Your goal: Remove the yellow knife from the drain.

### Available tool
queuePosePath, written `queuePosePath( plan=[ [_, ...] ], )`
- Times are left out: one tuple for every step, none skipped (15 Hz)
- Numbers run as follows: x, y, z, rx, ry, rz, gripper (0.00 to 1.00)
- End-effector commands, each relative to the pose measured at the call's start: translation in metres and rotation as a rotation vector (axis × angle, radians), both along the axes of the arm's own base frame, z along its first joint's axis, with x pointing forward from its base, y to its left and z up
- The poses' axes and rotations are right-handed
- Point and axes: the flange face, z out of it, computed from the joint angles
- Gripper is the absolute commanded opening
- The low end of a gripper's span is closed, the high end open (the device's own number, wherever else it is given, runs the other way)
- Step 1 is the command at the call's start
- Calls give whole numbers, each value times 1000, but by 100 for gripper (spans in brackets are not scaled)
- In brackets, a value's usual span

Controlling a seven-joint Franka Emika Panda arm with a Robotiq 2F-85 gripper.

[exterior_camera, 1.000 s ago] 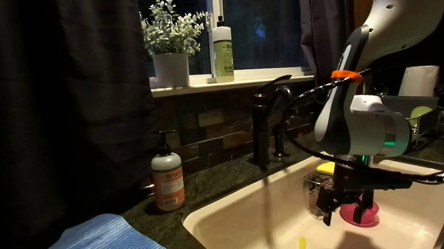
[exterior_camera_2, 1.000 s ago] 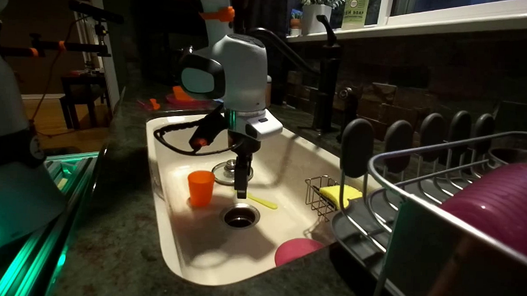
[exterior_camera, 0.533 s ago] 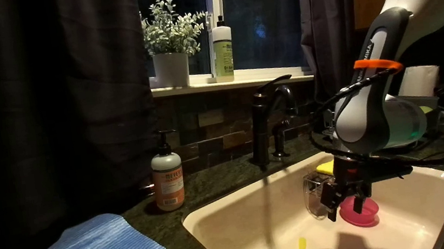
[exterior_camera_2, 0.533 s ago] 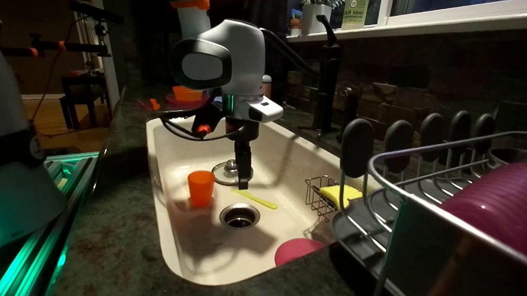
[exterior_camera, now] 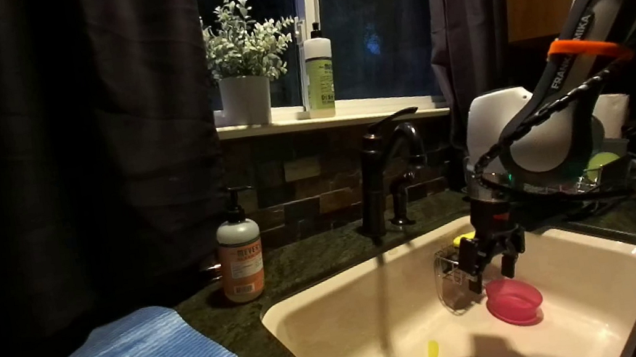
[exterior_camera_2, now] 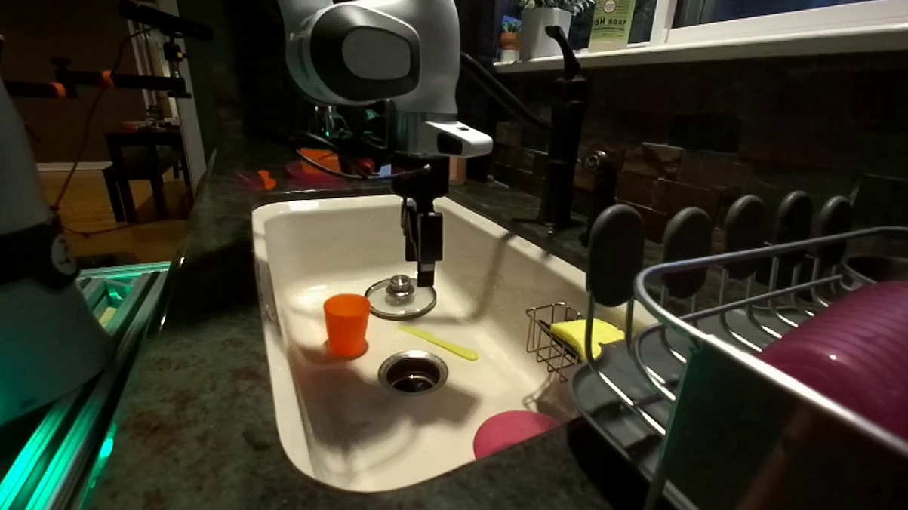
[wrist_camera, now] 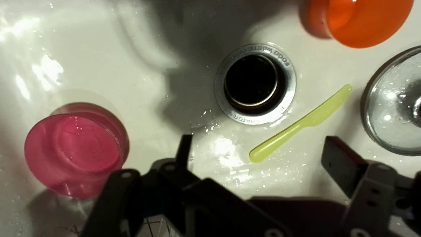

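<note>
Already out of the drain, by the look of it, but not in the pincer.
As for the yellow knife: lies flat in the sink, well below the pincer, just beside the drain and apart from its rim. As for the pincer: spread wide, gripping nothing. Going by the task's wording, probably nothing left to do; if meant to leave the sink as well, yet to be gripped, lifted and carried off.
</note>
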Motion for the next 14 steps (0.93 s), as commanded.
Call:
queuePosePath(
  plan=[
    [-9,7,36,-33,-1,9,100],
    [-10,9,46,-31,-6,8,100],
    [-10,10,54,-39,-14,4,100],
    [-12,11,63,-40,-20,3,100],
    [-13,11,72,-45,-26,-1,100],
    [-14,11,79,-50,-27,-1,100],
    [-15,11,86,-54,-25,0,100],
    [-17,10,93,-62,-24,8,100],
    [-18,9,98,-68,-28,16,100],
    [-19,8,103,-68,-34,28,100],
    [-20,8,109,-74,-41,35,100],
    [-22,8,114,-78,-48,46,100],
    [-23,8,118,-89,-61,63,100],
    [-24,8,120,-99,-72,75,100]
  ],
)
